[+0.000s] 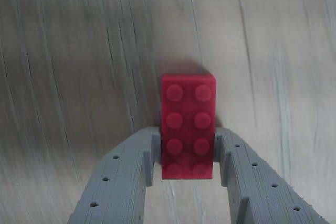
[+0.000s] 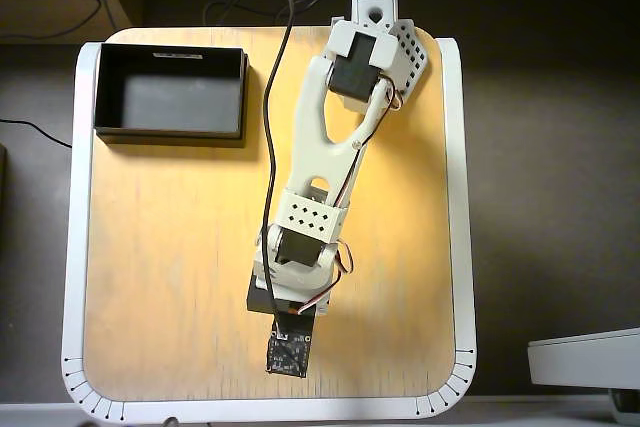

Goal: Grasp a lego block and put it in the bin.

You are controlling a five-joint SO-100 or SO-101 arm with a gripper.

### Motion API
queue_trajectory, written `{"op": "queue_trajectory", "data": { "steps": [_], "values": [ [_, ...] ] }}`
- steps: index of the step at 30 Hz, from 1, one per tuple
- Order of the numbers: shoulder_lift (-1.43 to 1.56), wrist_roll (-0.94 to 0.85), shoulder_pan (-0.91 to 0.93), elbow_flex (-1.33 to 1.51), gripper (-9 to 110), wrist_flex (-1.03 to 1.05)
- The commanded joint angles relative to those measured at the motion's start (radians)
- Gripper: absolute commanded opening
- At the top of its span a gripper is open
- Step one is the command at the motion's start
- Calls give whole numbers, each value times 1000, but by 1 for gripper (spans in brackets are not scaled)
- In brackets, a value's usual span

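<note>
In my wrist view my gripper [image 1: 187, 156] has its two grey fingers [image 1: 131, 174] pressed against the long sides of the red lego block [image 1: 187, 127], which sits studs-up between them over the pale wood-grain table [image 1: 79, 66]; whether it rests on the wood or is raised I cannot tell. In the overhead view my white arm [image 2: 320, 177] stretches down the middle of the table and hides the block, while the black bin [image 2: 170, 92] sits well apart at the table's upper-left corner.
</note>
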Motion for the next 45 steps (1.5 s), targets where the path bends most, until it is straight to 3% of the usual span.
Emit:
{"op": "queue_trajectory", "data": {
  "steps": [1,13,24,32,45],
  "values": [
    [176,-25,25,-100,0,20],
    [589,-89,155,-98,0,181],
    [888,-163,483,-97,0,368],
    [930,-206,775,-94,0,411],
    [796,-3,1169,49,0,426]
  ]
}}
